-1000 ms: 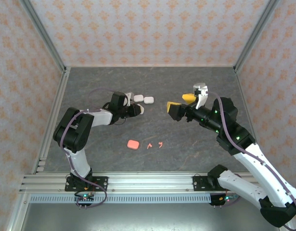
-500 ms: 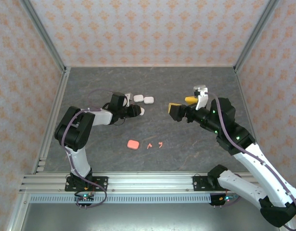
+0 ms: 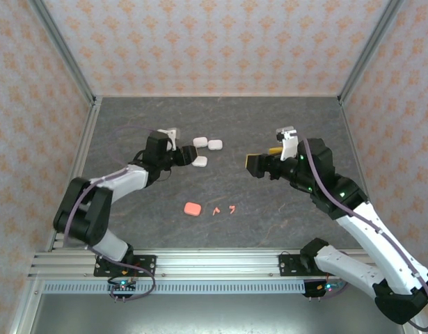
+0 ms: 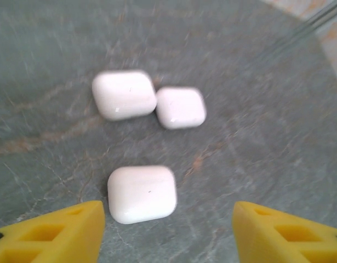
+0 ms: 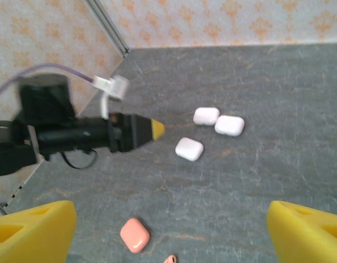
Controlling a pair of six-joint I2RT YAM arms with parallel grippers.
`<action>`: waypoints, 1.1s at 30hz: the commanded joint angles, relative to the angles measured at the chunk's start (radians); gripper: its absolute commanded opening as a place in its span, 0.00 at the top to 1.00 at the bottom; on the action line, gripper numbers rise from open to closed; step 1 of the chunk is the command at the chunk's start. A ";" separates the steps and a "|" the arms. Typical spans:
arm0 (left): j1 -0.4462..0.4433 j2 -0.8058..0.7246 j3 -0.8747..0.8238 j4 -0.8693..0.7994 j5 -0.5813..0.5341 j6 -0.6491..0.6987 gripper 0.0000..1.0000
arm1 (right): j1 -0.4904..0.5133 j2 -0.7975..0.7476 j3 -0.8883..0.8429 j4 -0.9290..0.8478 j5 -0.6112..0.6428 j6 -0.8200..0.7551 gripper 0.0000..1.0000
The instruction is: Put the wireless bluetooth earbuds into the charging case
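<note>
Clearly early going: two coral earbuds (image 3: 232, 208) lie loose on table (image 3: 283, 118) beside shut pink case (image 3: 193, 208), none seated. Empty left gripper (image 4: 167, 222), jaws apart, faces nearest of three shut white cases (image 4: 142, 194); right gripper (image 3: 264, 157) wide, empty, well apart.

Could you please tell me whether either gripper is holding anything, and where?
Nothing is held: the left gripper and the right gripper are both open and empty.

Left arm (image 3: 120, 179) bent at the elbow, forearm reaching forward and right. Left gripper (image 4: 168, 224) low, jaws apart. Right arm (image 3: 353, 209) stretched forward-left. Right gripper (image 5: 169, 230) facing the left one, jaws spread wide.
</note>
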 commanded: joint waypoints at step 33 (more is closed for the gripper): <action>0.008 -0.837 -0.119 -0.731 -0.468 -0.034 0.11 | 0.559 0.968 0.295 -0.133 0.229 -0.272 0.16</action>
